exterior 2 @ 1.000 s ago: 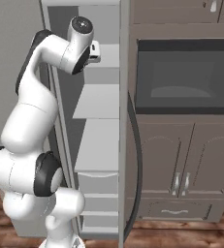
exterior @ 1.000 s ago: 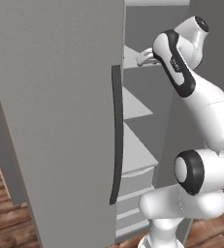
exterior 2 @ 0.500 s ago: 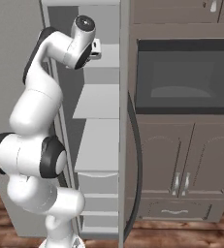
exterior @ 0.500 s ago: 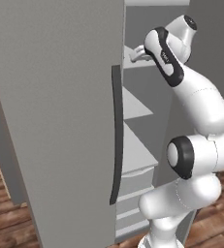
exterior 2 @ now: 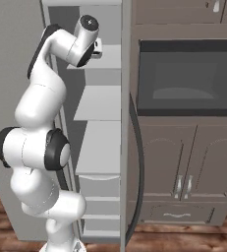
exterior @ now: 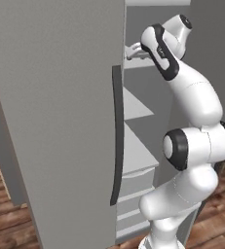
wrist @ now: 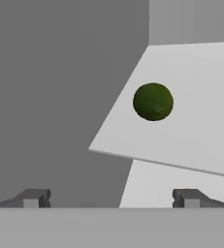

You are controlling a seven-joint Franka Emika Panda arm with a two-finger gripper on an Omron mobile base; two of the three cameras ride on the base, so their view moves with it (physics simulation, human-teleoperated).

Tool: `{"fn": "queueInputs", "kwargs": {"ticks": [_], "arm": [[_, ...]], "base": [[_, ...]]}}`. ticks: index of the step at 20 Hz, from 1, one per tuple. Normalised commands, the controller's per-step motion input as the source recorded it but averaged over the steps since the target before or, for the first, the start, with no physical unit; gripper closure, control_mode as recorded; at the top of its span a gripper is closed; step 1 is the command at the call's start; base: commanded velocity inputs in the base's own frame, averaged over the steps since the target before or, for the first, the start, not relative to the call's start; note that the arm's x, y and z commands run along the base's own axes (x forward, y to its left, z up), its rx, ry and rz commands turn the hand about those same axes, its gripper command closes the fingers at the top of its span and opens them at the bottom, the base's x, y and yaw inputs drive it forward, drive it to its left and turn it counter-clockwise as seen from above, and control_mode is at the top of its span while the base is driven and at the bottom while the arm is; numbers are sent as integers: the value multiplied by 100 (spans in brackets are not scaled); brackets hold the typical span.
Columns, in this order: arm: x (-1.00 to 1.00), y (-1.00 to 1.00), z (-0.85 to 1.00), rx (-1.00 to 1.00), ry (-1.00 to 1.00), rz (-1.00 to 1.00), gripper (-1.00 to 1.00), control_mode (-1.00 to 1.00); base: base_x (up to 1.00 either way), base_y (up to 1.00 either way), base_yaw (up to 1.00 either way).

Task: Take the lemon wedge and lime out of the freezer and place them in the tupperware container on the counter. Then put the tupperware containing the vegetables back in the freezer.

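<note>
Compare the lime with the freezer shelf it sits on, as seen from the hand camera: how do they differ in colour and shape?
The lime is dark green; the freezer shelf is pale grey. The lime is small and round; the shelf is a broad flat slab with straight edges. The lime covers only a small patch of the shelf. Both lie ahead of the open end effector, untouched.

A pale grey shelf (wrist: 191, 140) inside the freezer (exterior: 60, 121) carries one lime (wrist: 153, 101), lying ahead of the fingers (wrist: 33, 197), between them and nearer the right one; another shelf shows below.
</note>
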Motion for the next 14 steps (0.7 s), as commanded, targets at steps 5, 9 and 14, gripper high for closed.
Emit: {"fn": "queueInputs", "kwargs": {"ticks": [5,9,14], "arm": [[20,0,0,3,0,3,-100,-100],[24,1,-1,0,0,2,-100,-100],[30,7,-6,1,0,1,-100,-100]], "base": [[0,0,0],[0,0,0],[0,0,0]]}}
